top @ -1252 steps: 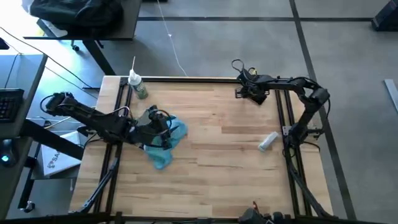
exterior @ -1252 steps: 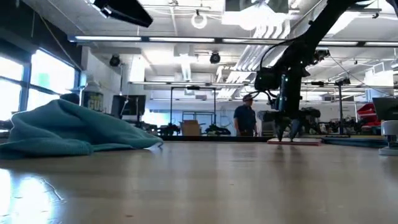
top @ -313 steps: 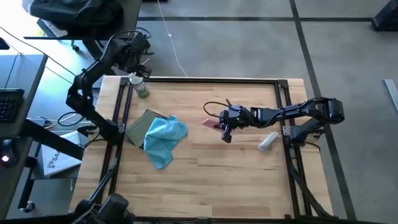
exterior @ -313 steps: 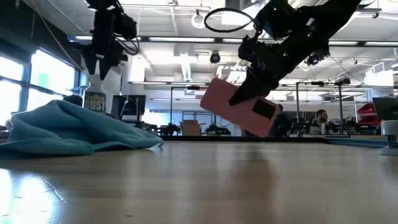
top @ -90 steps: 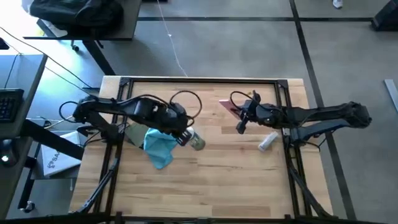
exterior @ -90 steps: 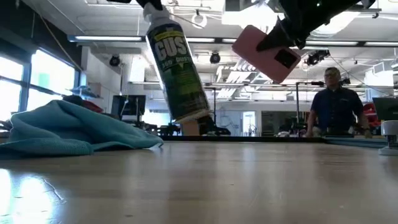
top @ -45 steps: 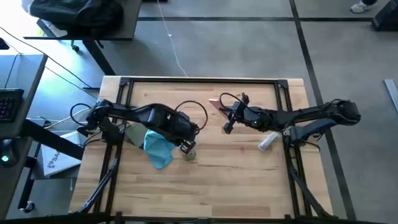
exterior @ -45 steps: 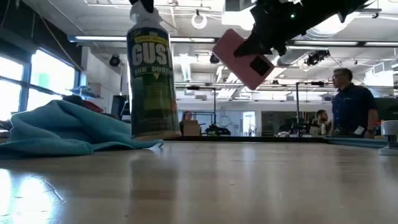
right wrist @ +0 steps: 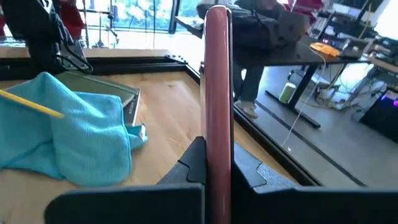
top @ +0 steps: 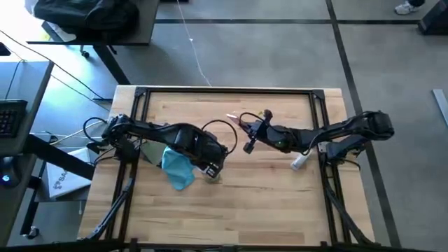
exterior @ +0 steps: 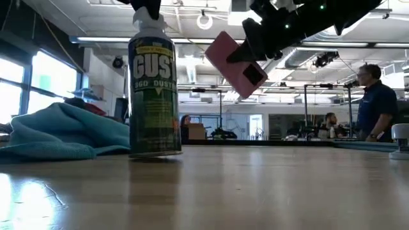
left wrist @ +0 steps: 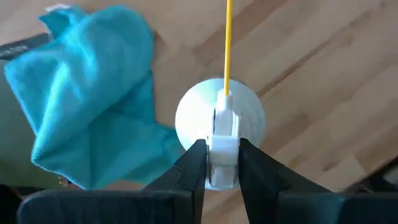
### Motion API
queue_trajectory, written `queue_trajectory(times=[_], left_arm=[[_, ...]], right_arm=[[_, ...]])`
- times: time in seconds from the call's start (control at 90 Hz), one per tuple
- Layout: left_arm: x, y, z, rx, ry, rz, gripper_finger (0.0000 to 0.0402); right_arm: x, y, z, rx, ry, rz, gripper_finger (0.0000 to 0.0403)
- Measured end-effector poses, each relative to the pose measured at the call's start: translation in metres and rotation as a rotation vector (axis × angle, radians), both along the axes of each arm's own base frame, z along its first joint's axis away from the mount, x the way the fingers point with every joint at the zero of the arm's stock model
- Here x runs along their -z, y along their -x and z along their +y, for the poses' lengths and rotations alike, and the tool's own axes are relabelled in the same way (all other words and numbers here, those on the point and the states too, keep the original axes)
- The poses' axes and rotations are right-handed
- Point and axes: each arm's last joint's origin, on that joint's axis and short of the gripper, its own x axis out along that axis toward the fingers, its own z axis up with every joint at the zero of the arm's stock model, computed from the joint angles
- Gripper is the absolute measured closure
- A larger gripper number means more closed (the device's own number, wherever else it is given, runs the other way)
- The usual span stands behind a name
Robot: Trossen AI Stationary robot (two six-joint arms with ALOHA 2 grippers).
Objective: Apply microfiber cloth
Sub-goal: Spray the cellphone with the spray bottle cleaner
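The turquoise microfiber cloth (top: pixel 176 168) lies crumpled on the table's left half, partly over a flat olive pouch (right wrist: pixel 129 99); no gripper touches it. Just right of it a green "GUS" duster can (exterior: pixel 153 96) stands upright with my left gripper (left wrist: pixel 222 163) shut on its top. A thin yellow straw (left wrist: pixel 228 43) sticks out from the can's nozzle. Over the table's middle, my right gripper (right wrist: pixel 217 163) is shut on a flat pink rectangular thing (exterior: pixel 233 64), held in the air. My left gripper pinches the can's white nozzle head (left wrist: pixel 222 138) between its two fingers, coming from above and pointing down. The can stands upright, its base (exterior: pixel 155 152) on the table beside the cloth. My right gripper pinches the pink thing's two flat faces (right wrist: pixel 217 134) between its fingers, near one end. The fingers reach roughly level toward the table's left. The pink thing is lifted clear of the table and tilted, one corner (exterior: pixel 244 93) lowest.
A small white cylinder (top: pixel 301 160) lies near the table's right edge by the right arm's base. A black frame rail (top: pixel 224 89) borders the table. People stand in the room beyond the table (exterior: pixel 372 102). Bare wood (top: pixel 266 203) lies toward the near edge.
My left gripper has come down with the can, which was tilted and lifted and now stands upright on the table by the cloth. My right gripper has carried the pink thing toward the table's left, still lifted and tilted.
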Motion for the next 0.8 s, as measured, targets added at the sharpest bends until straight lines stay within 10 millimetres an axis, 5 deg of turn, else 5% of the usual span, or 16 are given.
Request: queue_trajectory(times=[0.467, 0.8], left_arm=[[-0.024, -0.007, -0.003, 0.142, -0.014, -0.156, 0.0294], [-0.042, 0.013, -0.016, 0.425, -0.205, -0.084, 0.0294]], right_arm=[[0.000, -0.001, -0.001, -0.087, -0.046, -0.012, 0.0403], [0.009, 0.001, 0.000, -0.104, -0.101, 0.063, 0.0403]])
